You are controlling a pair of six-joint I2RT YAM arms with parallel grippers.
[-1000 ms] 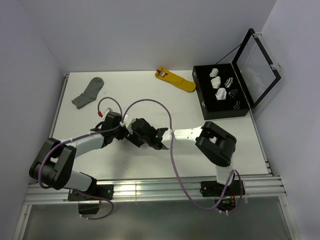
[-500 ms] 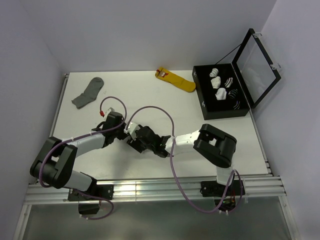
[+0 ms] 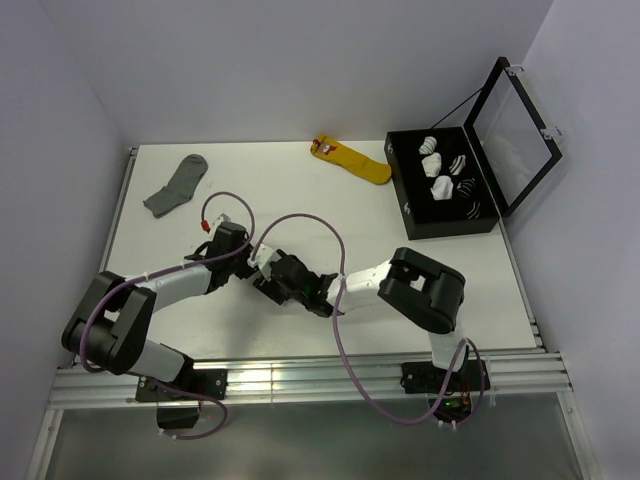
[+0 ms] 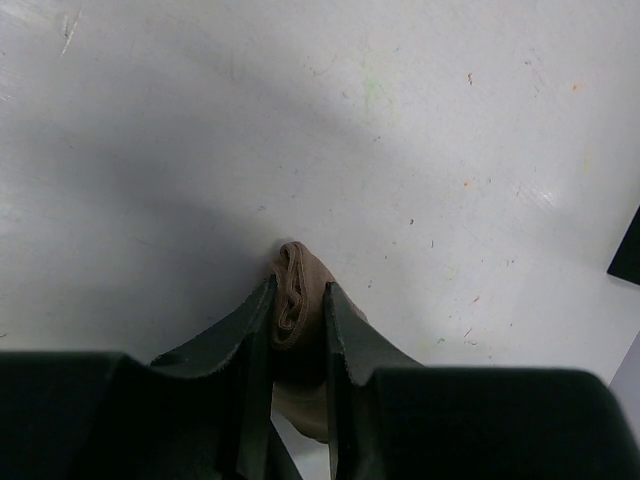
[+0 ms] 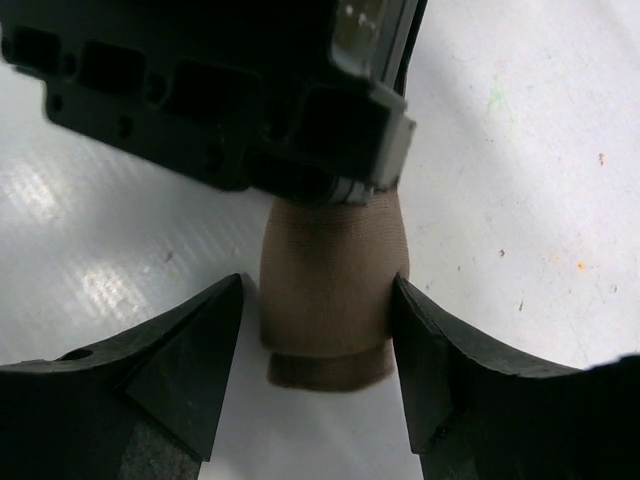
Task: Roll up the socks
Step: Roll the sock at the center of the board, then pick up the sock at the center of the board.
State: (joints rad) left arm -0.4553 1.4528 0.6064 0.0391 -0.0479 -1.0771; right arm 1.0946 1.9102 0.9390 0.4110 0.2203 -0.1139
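A tan-brown sock (image 4: 296,272), rolled into a tight bundle, lies on the white table. My left gripper (image 4: 299,285) is shut on one end of it, and the coiled layers show between the two black fingers. From the opposite side my right gripper (image 5: 319,300) straddles the roll (image 5: 330,290). Its right finger rests against the fabric and its left finger stands a little off, so it is open. The left gripper's body (image 5: 230,90) hangs over the roll's far end. In the top view the two grippers (image 3: 268,268) meet at the table's middle and hide the sock.
A plain grey sock (image 3: 177,186) lies at the back left and a yellow sock (image 3: 352,160) at the back middle. A black box (image 3: 410,205) with its lid (image 3: 515,130) raised holds several rolled socks at the back right. Purple cables loop over both arms.
The right arm has shifted only slightly, its gripper still open around the roll. The left gripper has kept its grip and hardly moved.
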